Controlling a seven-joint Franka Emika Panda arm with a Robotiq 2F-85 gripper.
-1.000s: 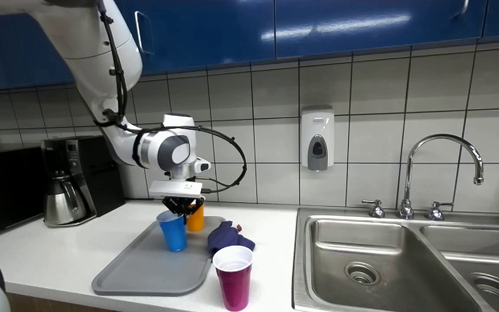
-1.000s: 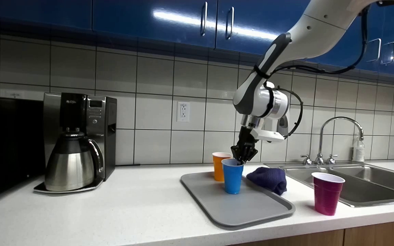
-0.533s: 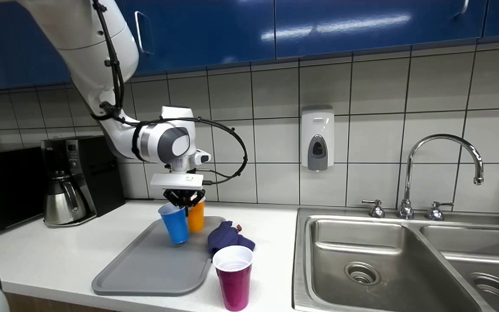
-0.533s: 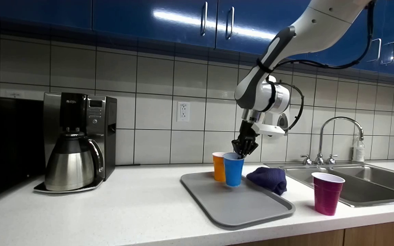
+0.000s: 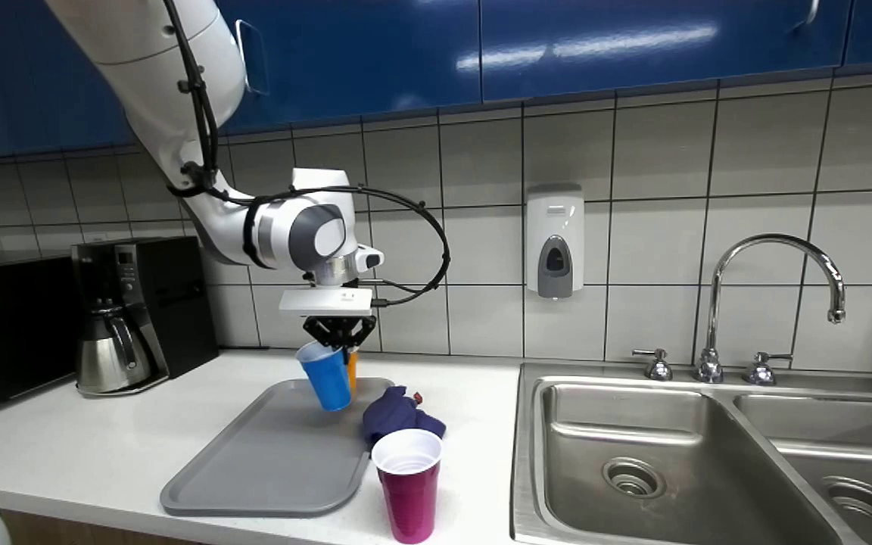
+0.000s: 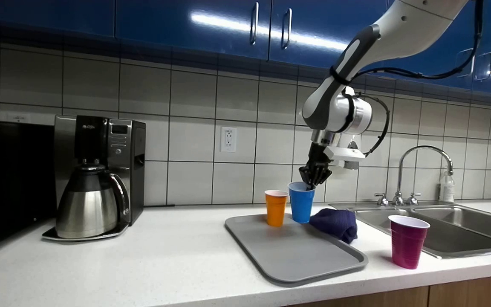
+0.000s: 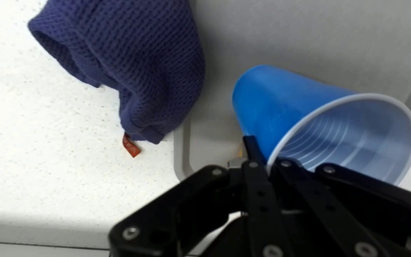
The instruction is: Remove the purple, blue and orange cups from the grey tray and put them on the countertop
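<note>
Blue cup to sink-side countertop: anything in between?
Yes: the dark purple cloth, bunched low over the edge of the grey tray, lies between the blue cup and that countertop. The purple cup stands there, nearer the front.

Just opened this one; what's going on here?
The robot's gripper has the blue cup pinched by its rim, tilted, above the tray. The orange cup stands on the tray; the purple cup is upright on the countertop, near the sink. Two cups are not yet set down there.
</note>
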